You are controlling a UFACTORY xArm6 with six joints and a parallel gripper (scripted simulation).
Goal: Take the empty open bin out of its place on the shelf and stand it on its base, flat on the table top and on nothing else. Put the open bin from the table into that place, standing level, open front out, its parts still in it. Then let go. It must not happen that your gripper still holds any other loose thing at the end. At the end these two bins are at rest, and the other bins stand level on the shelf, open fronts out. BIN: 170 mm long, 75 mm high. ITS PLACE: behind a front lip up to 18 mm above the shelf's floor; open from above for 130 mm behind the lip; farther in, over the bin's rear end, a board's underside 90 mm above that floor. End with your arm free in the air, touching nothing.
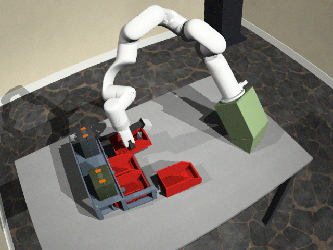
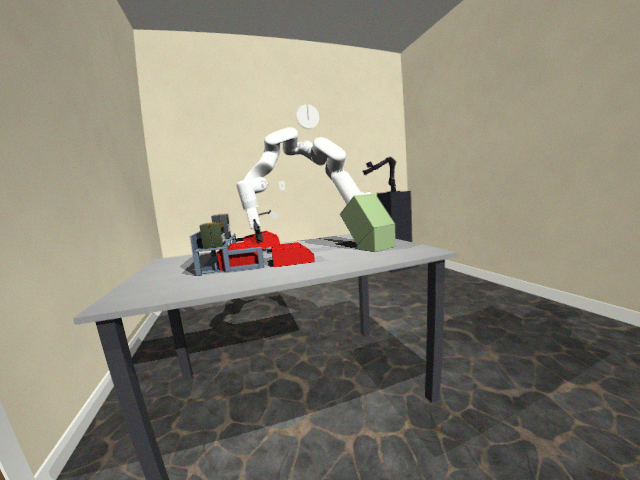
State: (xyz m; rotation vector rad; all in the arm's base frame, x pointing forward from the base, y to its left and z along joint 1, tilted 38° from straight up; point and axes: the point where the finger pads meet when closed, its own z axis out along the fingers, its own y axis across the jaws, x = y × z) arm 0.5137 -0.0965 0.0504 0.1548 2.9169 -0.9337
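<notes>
1. The red open plastic bin with small grey parts [image 1: 130,139] sits tilted at the far end of the shelf's red row, partly into the vacant place.
2. The black tool [image 1: 130,145] is closed narrowly on this bin's near wall.
3. Judgement: lift the front over the lip, keep the rear low under the board, then settle it level.
4. The empty red bin [image 1: 178,178] stands on the grey desk [image 1: 242,188], right of the blue-grey metal shelf [image 1: 99,212].
</notes>
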